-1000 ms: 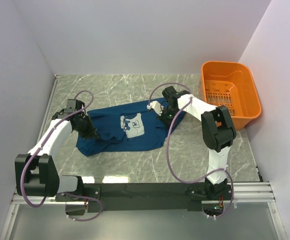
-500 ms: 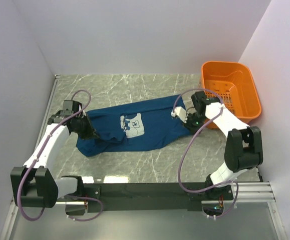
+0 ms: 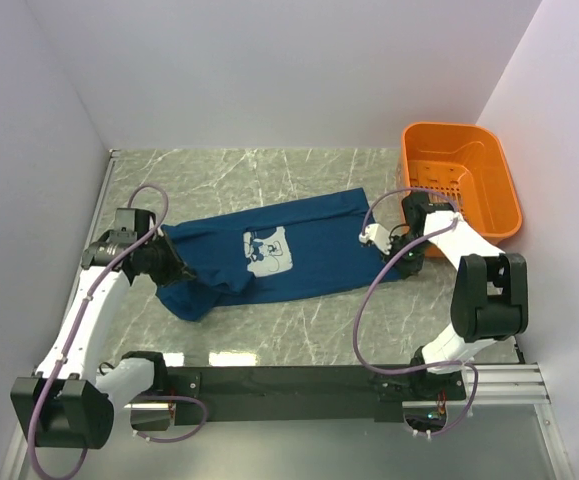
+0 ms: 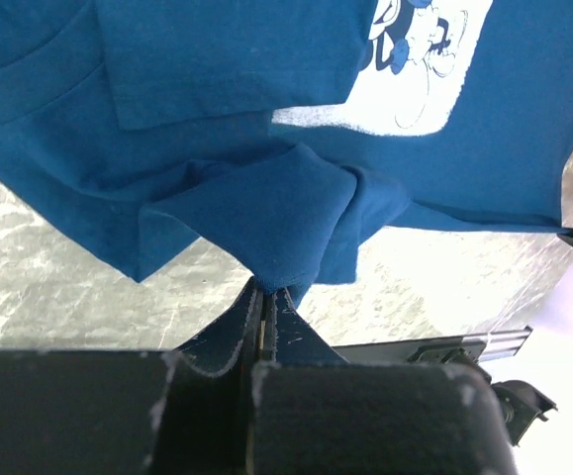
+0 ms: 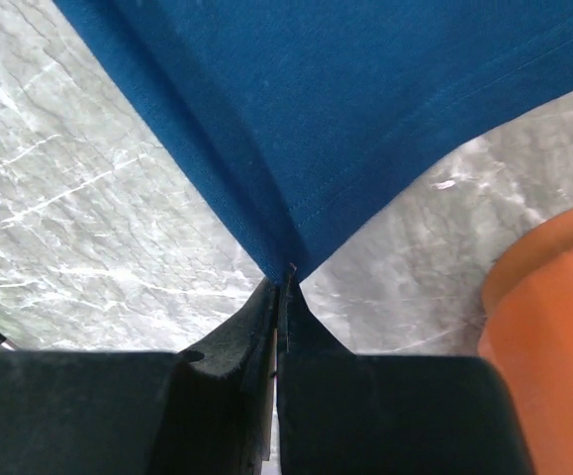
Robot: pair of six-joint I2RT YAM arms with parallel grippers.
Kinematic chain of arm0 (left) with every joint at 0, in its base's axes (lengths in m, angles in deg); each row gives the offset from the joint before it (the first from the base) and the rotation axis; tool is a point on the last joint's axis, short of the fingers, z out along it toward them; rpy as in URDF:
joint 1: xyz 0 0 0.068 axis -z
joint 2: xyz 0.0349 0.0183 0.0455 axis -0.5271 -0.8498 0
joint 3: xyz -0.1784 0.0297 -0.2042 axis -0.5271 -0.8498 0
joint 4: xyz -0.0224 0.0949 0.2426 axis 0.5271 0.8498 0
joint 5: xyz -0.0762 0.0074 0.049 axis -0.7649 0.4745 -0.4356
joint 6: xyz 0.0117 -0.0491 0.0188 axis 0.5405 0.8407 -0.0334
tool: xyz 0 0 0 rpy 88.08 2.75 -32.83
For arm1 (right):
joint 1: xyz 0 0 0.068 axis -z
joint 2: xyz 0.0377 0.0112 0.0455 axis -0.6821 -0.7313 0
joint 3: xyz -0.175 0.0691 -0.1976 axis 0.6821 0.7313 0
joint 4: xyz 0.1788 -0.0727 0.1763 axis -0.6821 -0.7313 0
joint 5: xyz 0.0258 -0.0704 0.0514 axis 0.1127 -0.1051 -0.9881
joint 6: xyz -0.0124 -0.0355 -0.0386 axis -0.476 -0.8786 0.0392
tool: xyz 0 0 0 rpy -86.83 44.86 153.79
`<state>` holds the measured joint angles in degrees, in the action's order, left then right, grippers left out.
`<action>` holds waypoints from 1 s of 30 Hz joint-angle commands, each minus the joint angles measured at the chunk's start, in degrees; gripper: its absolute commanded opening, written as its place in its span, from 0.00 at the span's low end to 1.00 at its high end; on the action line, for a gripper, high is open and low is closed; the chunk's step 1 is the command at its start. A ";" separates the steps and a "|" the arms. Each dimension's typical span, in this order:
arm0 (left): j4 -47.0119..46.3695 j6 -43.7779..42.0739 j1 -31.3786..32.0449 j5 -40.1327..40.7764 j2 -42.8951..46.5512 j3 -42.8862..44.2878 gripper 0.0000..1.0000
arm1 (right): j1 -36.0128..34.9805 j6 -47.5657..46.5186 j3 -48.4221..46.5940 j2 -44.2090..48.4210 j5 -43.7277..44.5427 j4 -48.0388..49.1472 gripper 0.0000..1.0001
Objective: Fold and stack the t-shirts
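A dark teal-blue t-shirt (image 3: 319,250) lies stretched across the marble table, its pale print (image 3: 269,250) facing up. My left gripper (image 3: 179,272) is shut on a bunched fold at the shirt's left end. In the left wrist view the cloth (image 4: 266,198) rises straight out of the closed gripper (image 4: 266,289), with the print (image 4: 415,69) beyond. My right gripper (image 3: 397,262) is shut on the shirt's right hem corner, close to the basket. The right wrist view shows the hemmed corner (image 5: 365,99) pinched in the gripper (image 5: 286,277) and pulled taut.
An orange plastic basket (image 3: 489,235) stands at the back right, just beyond the right gripper; its wall (image 5: 553,327) shows in the right wrist view. White walls close in the table on the left, back and right. Bare marble (image 3: 299,320) lies in front of the shirt.
The right gripper closed on the shirt's right corner and drew it rightward toward the basket. The left arm held its end and raised it slightly. The shirt is now spread longer.
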<state>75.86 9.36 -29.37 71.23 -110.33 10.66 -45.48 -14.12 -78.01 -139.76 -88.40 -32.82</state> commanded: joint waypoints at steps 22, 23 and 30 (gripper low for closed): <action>-5.85 -3.41 0.90 -5.42 -20.56 22.65 0.01 | -2.18 4.33 -13.15 -8.09 -8.50 -1.80 0.00; -4.97 -4.11 0.99 -5.07 -21.54 23.72 0.01 | -2.26 5.20 -13.42 -8.27 -8.50 -1.62 0.00; -0.93 -13.42 1.08 -1.20 -29.10 32.42 0.01 | -2.18 8.46 -14.30 -10.03 -6.13 0.84 0.00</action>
<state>73.17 2.02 -28.50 68.32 -138.15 38.18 -47.36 -7.95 -90.40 -149.53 -95.39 -33.50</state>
